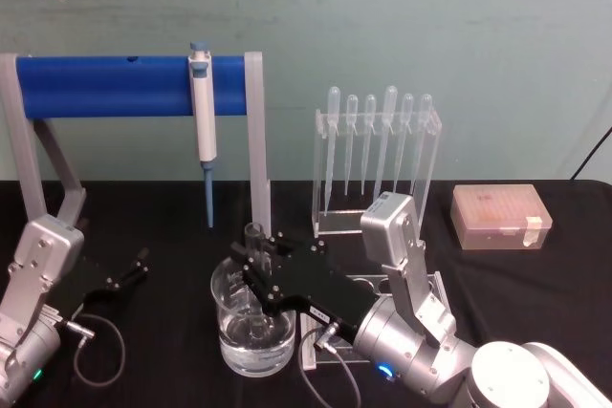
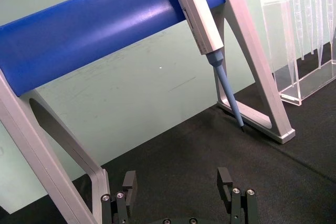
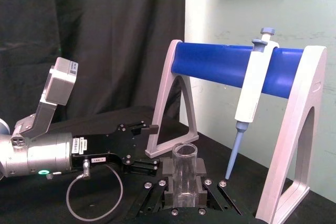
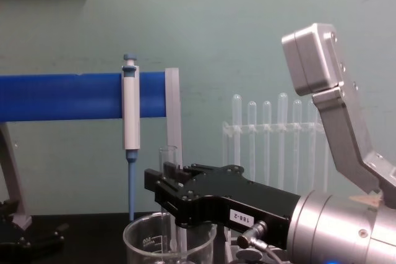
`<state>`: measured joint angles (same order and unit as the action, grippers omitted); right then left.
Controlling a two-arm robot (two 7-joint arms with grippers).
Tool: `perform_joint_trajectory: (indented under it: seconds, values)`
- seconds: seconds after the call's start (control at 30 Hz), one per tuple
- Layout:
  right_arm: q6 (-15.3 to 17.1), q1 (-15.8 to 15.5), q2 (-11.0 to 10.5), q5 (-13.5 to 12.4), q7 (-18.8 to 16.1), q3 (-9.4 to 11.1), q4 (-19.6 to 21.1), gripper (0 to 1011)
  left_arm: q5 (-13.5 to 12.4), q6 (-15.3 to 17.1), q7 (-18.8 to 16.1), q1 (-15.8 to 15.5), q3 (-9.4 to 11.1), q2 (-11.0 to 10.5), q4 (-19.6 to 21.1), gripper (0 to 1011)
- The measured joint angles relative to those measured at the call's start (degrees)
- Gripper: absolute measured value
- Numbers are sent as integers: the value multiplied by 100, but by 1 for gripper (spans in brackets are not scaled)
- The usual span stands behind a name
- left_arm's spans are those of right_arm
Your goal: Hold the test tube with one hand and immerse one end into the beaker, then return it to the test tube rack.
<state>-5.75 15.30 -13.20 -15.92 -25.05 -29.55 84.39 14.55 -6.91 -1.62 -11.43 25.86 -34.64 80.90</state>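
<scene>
Tube [image 1: 254, 239] vertical, rim up, base in beaker [image 1: 233, 354] | right gripper [image 1: 254, 270] jaws clamp it | left gripper [image 2: 177, 182] jaws apart

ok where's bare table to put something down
Bare cloth lies under the blue stand, between the left gripper and the beaker, and in front of the tip box. Crowded at the beaker, where the right gripper holds the test tube.
</scene>
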Motion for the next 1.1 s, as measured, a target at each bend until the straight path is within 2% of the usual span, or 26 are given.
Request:
perform_joint_trajectory:
  seconds: [1.1]
  values:
    - [0, 0, 0, 0, 0, 0, 0, 225, 0, 0, 0, 0, 0, 0, 0, 1000]
